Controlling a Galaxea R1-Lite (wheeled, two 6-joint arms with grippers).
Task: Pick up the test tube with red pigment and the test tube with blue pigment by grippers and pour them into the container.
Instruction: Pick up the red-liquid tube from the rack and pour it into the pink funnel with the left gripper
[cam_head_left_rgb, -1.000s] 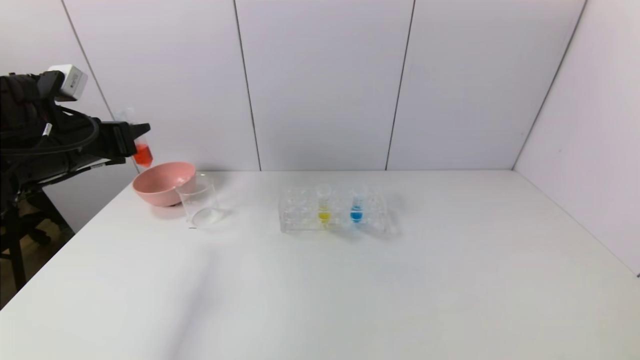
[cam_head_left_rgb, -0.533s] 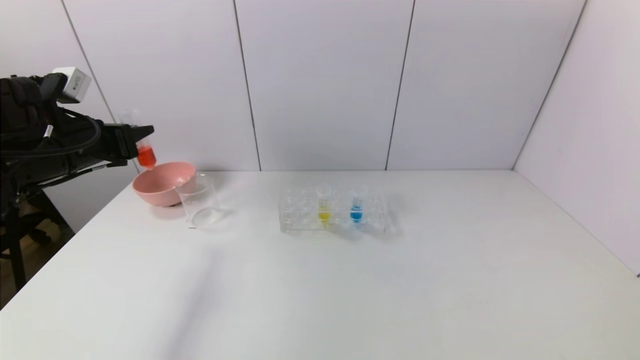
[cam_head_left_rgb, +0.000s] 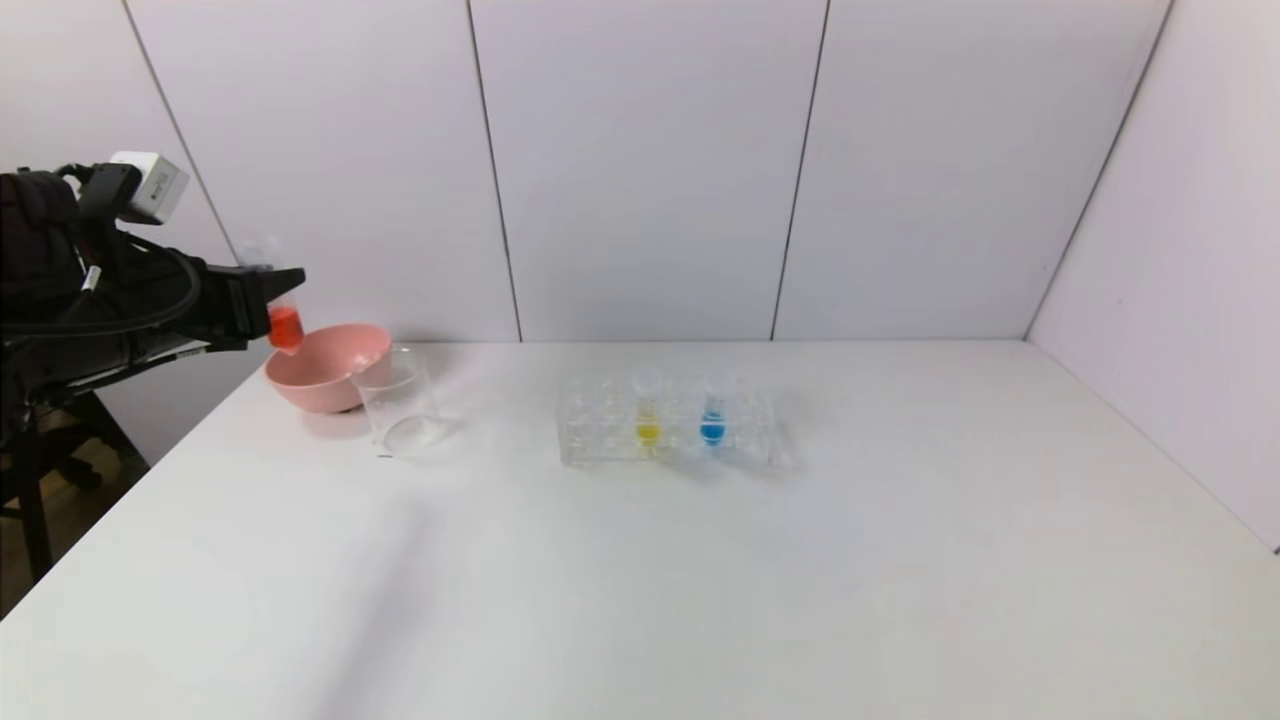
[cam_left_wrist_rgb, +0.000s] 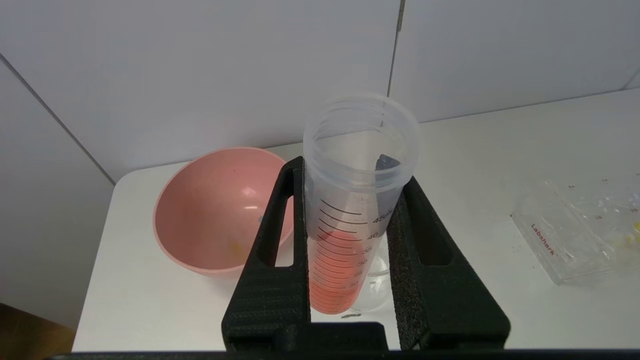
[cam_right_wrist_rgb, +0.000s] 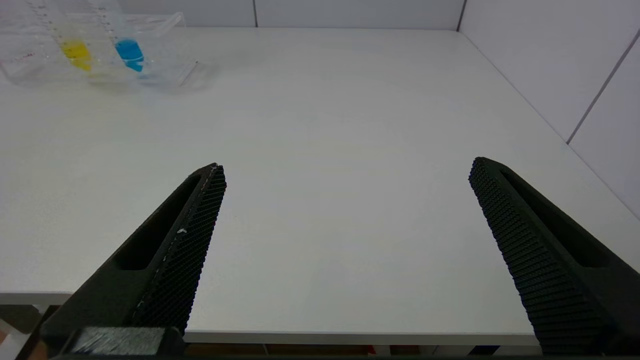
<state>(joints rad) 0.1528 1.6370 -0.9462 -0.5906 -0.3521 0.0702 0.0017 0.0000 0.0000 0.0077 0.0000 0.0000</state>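
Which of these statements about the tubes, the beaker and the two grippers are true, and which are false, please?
1. The left gripper is shut on the red tube. True.
2. The beaker holds red liquid. False: it looks empty.
3. The blue tube stands in the rack. True.
4. The right gripper grips the yellow tube. False: it is open, holding nothing.
5. The red tube hangs above the rack. False: it is by the pink bowl.

Black left gripper (cam_head_left_rgb: 272, 300) has a white block, looping cables; right gripper (cam_right_wrist_rgb: 345, 250) shows 2 textured black fingers.
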